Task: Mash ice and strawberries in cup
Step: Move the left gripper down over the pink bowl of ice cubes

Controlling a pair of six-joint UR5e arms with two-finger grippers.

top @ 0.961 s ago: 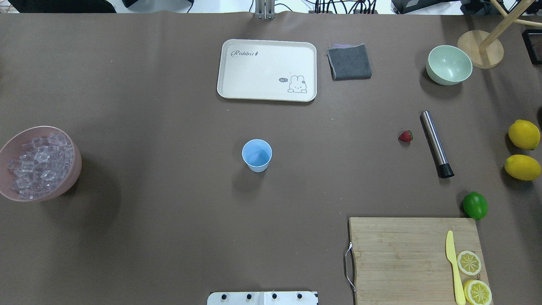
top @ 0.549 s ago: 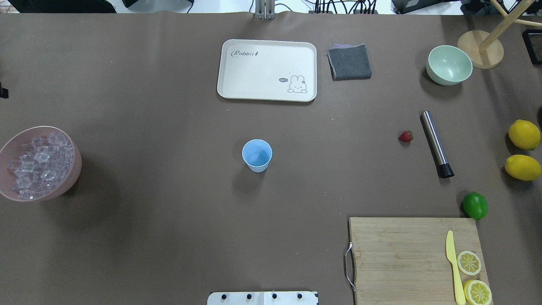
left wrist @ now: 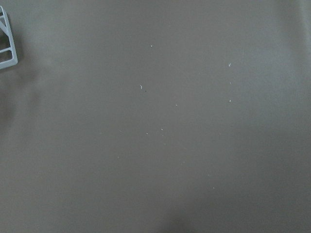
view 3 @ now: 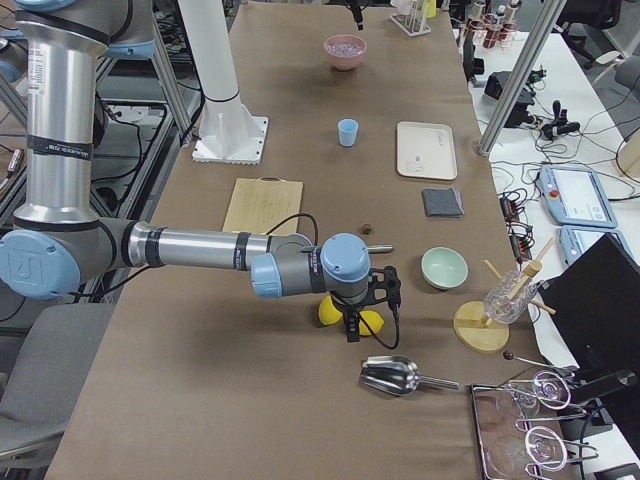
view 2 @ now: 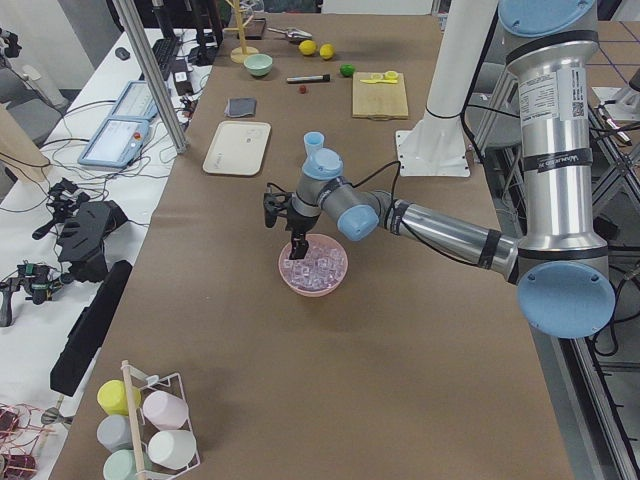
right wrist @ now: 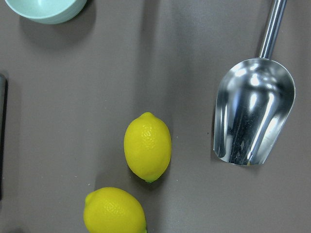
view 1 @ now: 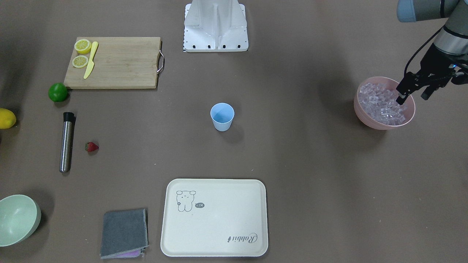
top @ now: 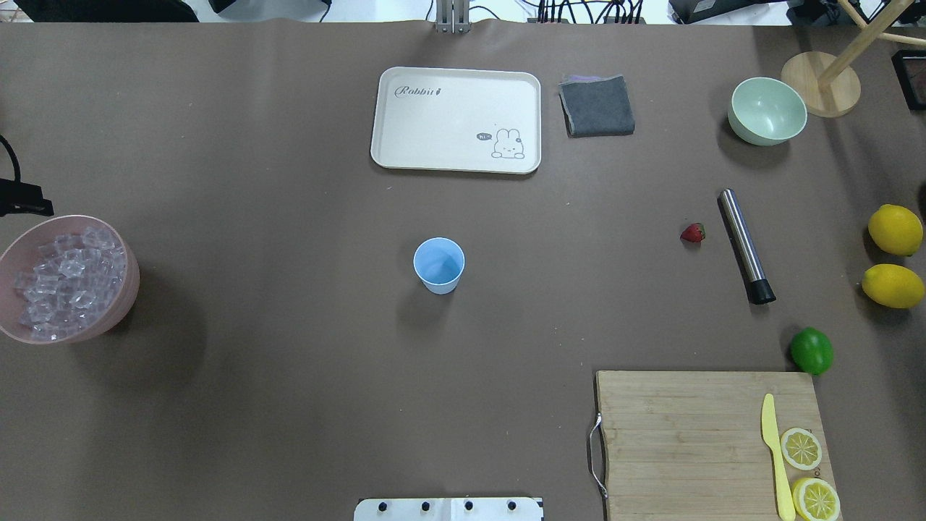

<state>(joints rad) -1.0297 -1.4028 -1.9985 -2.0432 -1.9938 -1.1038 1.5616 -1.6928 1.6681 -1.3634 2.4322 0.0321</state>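
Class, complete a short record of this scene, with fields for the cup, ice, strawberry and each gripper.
cup: upright, empty, mid-table
ice: piled in the pink bowl
strawberry: on the table beside the steel muddler
left gripper: open, over the pink bowl
right gripper: above two lemons; open

Lime (top: 812, 351) just beside cutting board (top: 687, 434); 2 lemons (top: 895, 230) near.

Opposite high views, common cup (top: 439, 265)
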